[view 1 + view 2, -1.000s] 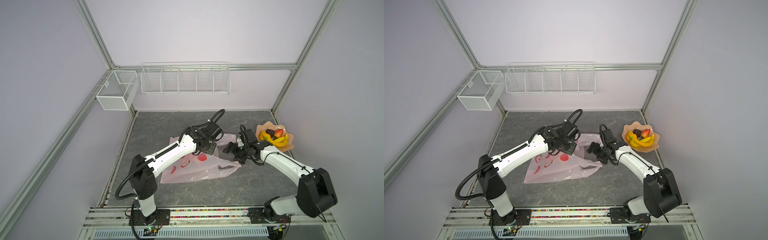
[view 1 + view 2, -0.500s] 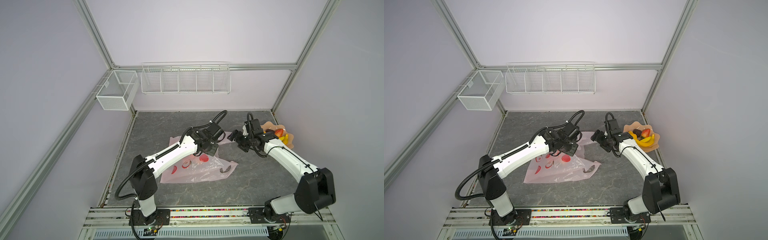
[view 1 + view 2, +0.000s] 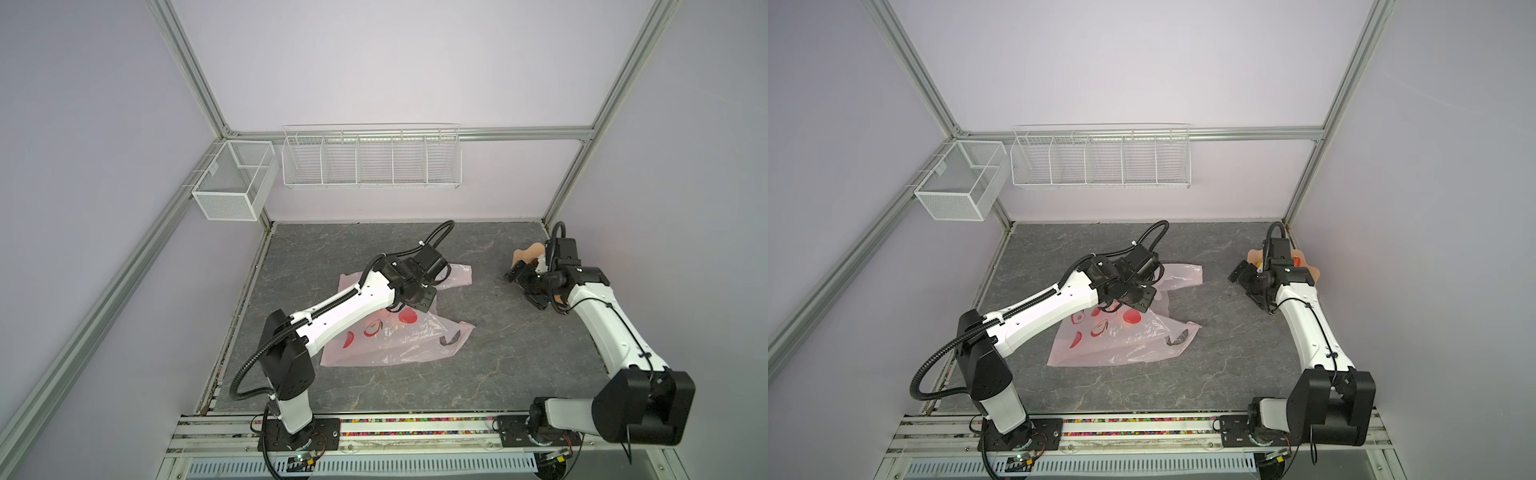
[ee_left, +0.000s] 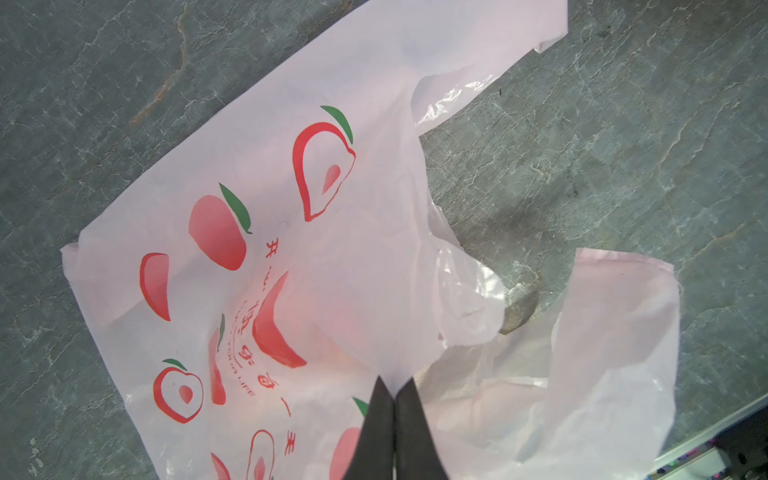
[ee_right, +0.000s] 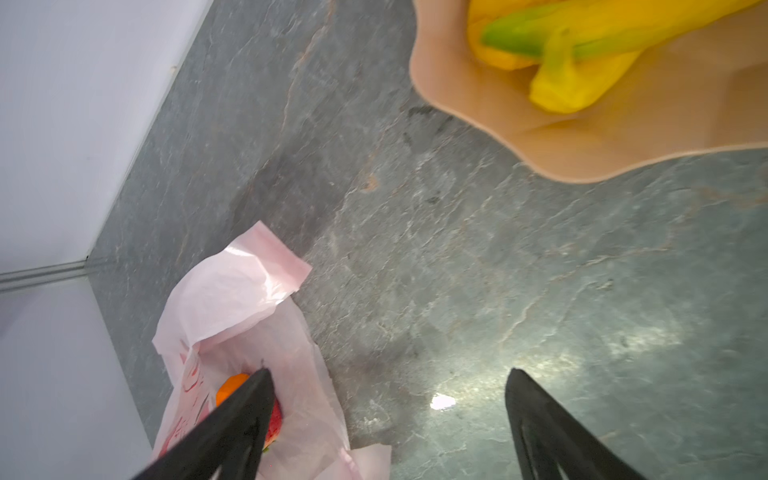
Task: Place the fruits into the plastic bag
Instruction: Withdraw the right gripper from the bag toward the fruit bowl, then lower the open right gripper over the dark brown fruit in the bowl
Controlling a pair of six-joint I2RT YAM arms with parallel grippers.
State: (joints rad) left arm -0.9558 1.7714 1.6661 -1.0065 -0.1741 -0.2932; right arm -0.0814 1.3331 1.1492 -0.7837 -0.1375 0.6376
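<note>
Grey slab (image 3: 498, 374): plastic bag (image 4: 332, 249) pinched in closed left gripper (image 4: 395, 386); right gripper (image 5: 388, 372) wide, empty, near plate (image 5: 623, 137). Thin bag slip risked.

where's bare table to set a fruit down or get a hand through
Bare table lies between the plastic bag and the right gripper, and along the front, between bag and base rail. Crowded: the plate's corner beside that gripper, and the bag's middle under the left gripper.

Bare table (image 3: 478, 282) lies open between the bag (image 3: 395, 349) at nine o'clock and the plate (image 3: 527, 254) at two o'clock, also toward six. The left arm (image 3: 345, 307) overhangs the bag.
</note>
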